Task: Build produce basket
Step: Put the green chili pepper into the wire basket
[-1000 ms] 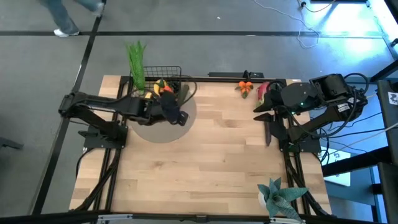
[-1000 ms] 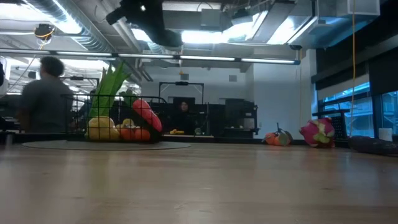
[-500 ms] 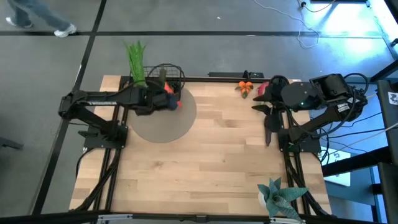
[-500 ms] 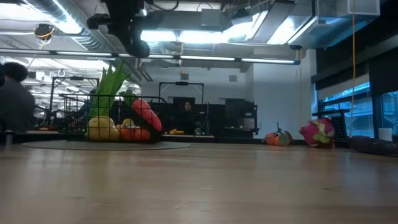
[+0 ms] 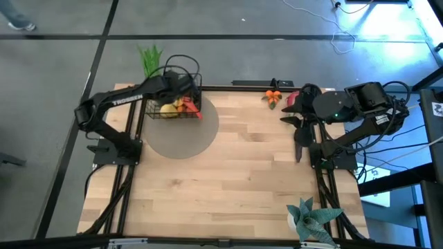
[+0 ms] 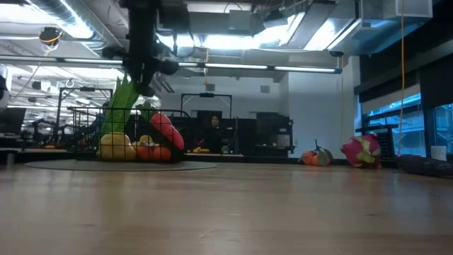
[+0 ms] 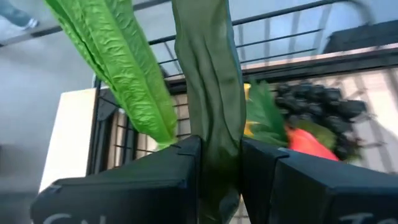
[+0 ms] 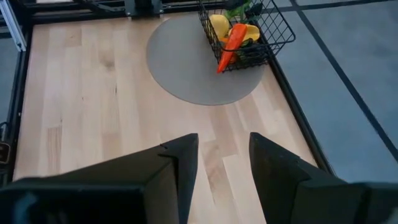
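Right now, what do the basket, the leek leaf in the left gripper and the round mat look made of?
Basket: thin black wire grid, likely coated metal; you can see through its sides.
Leek leaf, pinched in the left gripper: matte green with a crinkled, veined surface, probably fabric or soft plastic, not real.
Round mat: flat, matte grey, no sheen; could be rubber, felt or foam.

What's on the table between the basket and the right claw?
Mostly bare wood and part of the grey round mat; the high view shows a small orange fruit cluster between the basket and the right claw.
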